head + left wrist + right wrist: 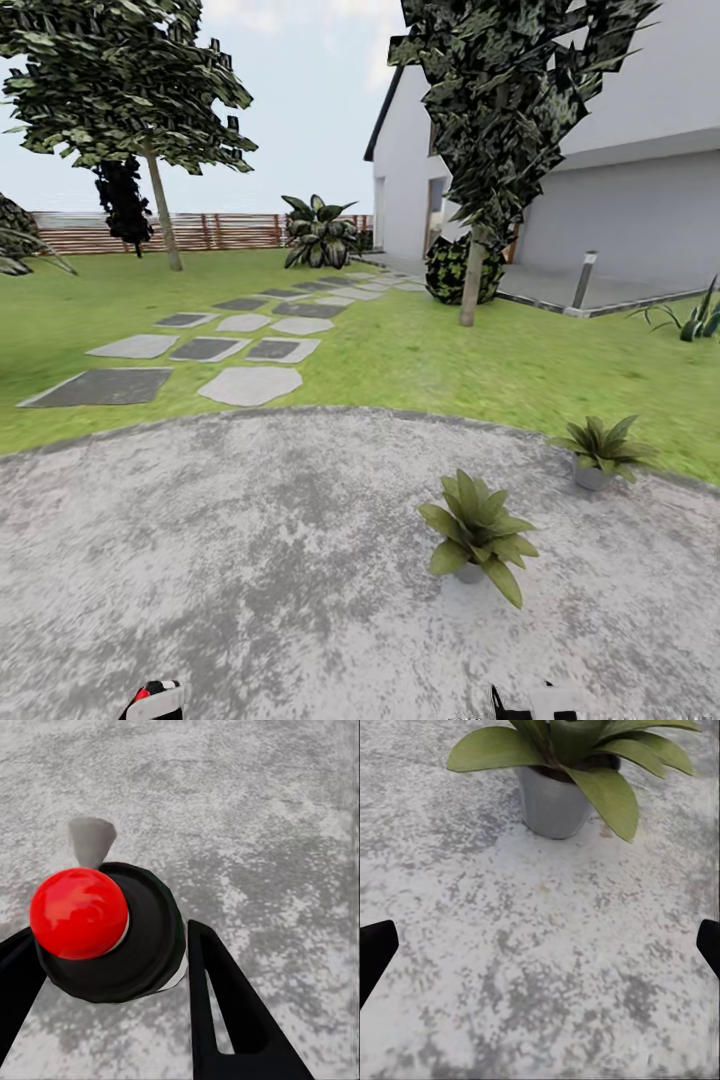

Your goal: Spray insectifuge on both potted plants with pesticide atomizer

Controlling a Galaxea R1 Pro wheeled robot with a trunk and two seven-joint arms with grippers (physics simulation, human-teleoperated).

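Observation:
In the left wrist view the pesticide atomizer (pixel 112 945) shows as a dark round body with a red ball and a whitish nozzle. My left gripper (pixel 109 934) is shut on it, a black finger on each side. Its red and white top (pixel 155 698) peeks in at the head view's lower edge. Two potted plants stand on the garden's grey patio (pixel 250 560): one near (pixel 475 530), one farther right (pixel 600 450). My right gripper (pixel 540 945) is open and empty, and the near plant (pixel 562 765) in its grey pot lies a short way beyond its fingers.
Green lawn (pixel 420 350) rings the patio, with stepping stones (pixel 250 385) leading away to a house. A tree trunk (pixel 470 280), a grey bollard lamp (pixel 584 280) and a brown slatted fence (pixel 220 232) stand farther off.

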